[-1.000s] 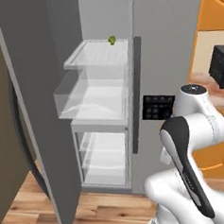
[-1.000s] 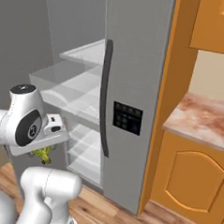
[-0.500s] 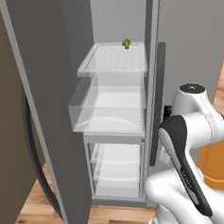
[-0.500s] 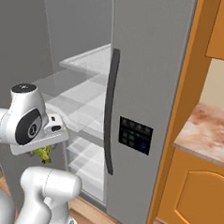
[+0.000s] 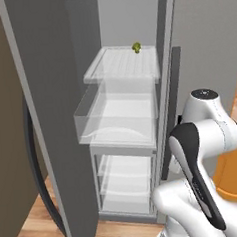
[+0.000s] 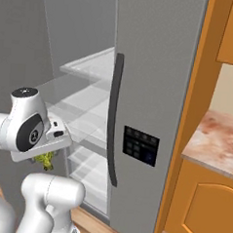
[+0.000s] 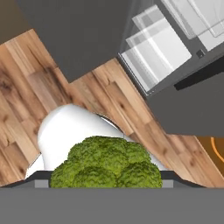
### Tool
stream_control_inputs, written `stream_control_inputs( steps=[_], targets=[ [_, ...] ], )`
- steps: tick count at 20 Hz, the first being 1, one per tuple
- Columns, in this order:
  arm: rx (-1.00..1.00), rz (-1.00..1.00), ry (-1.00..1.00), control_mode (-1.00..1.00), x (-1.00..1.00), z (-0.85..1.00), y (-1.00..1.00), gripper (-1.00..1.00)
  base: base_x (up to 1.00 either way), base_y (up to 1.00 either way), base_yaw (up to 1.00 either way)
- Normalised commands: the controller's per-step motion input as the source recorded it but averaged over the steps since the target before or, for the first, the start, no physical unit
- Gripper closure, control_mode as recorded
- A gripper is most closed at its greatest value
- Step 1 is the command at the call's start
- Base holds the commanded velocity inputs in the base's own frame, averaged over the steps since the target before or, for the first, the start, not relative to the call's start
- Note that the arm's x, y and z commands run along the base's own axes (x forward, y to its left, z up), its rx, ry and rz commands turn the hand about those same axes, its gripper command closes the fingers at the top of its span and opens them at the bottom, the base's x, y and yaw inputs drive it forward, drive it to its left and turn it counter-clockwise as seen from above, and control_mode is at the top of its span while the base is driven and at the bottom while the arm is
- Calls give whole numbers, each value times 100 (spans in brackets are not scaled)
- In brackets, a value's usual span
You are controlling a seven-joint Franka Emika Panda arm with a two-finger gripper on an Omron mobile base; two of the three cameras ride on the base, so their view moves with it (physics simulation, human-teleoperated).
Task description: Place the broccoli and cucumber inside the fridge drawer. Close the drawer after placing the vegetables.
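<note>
The broccoli, a bumpy green head, sits right at my gripper in the hand view and hides the fingertips. In the right base view the broccoli hangs under my gripper, low at the left, in front of the open fridge. The fridge drawer, a clear deep bin, stands pulled out at mid-height of the open left compartment; its see-through wall is also in the right base view. My hand points down at the wooden floor, below and short of the drawer. The cucumber is out of view.
A small yellow-green lump lies at the back of the white shelf above the drawer. The open grey fridge door stands at the left. The shut right door has a dark handle and panel. An orange cabinet is at the right.
The whole picture has shifted: the base has driven, and the open fridge compartment now stands nearer and more in front. The arm keeps its pose with the broccoli in the gripper.
</note>
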Motion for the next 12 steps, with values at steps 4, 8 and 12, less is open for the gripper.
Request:
stream_control_inputs(
  steps=[4, 8, 12],
  targets=[
    [0, 0, 0, -100, 0, 11, 0, 100, 11, 8, 1],
    [-2, 0, -12, -100, -12, 92, 0, 100, 0, 0, 0],
    [-7, 0, -6, -100, 2, 100, 0, 100, 0, 0, 0]
  ],
)
